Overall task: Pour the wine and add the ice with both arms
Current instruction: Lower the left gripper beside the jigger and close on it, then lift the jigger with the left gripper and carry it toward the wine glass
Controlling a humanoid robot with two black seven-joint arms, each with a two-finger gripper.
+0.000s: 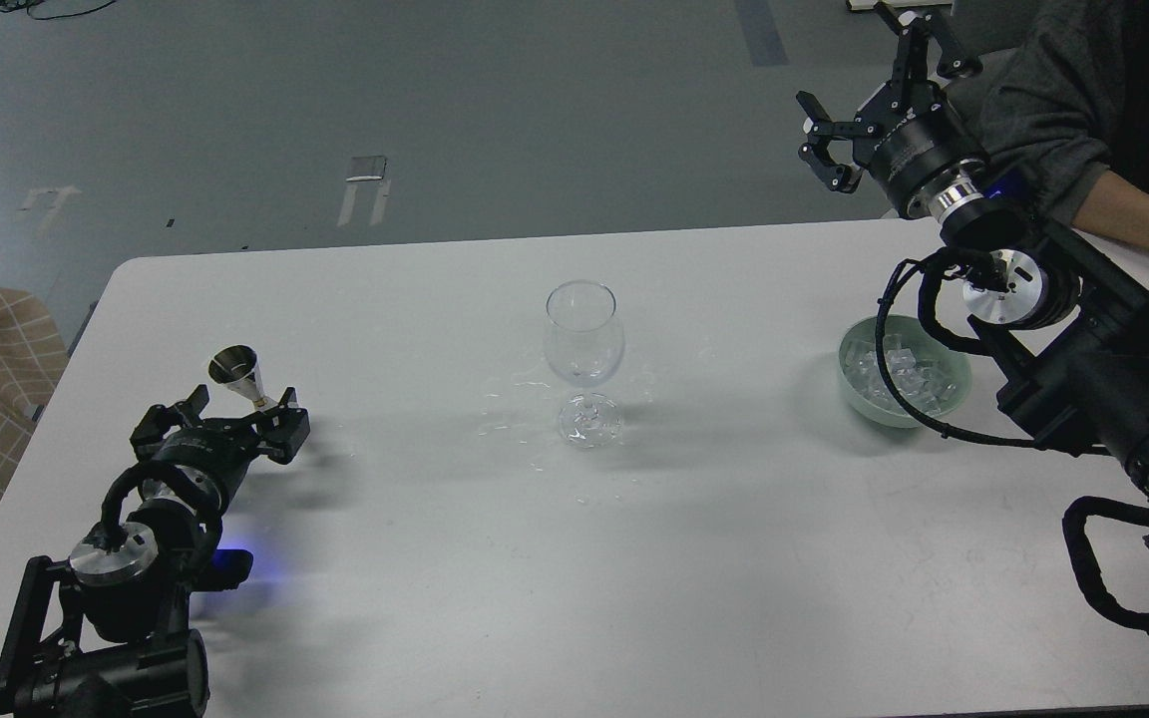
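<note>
— Looking for the wine first: none made out as liquid; presumably in the small steel jigger [235, 369], upright, low on the left of the white table [734, 558].

— Held by anything?

— Flanked at its stem by the left gripper [245, 417], fingers either side and seemingly closed on it, though too dark and small to be sure.

— And the target?

— Stemmed wine glass [583, 344], upright at the table's middle, looking empty, ringed by wet glints on the tabletop. Lay well apart from the jigger, to its right and level across the table. Judged the deciding relation: a sideways carry rightward, the jigger's axis kept vertical until over the rim, then tipped toward the glass.

— The ice?

— Heaped clear cubes [899, 369] in a pale green bowl [859, 394], right of the glass, partly crossed by a black cable. Nearer the right arm by far.

— That arm's state?

— Right gripper [869, 95] raised high beyond the table's far edge, fingers spread wide, holding nothing. Bowl below and toward the near side of it; reckoned a descent and pull back before any grasp. Grey-sleeved arm [1063, 110] of a person just behind that gripper: a possible obstruction, kept in mind.
</note>
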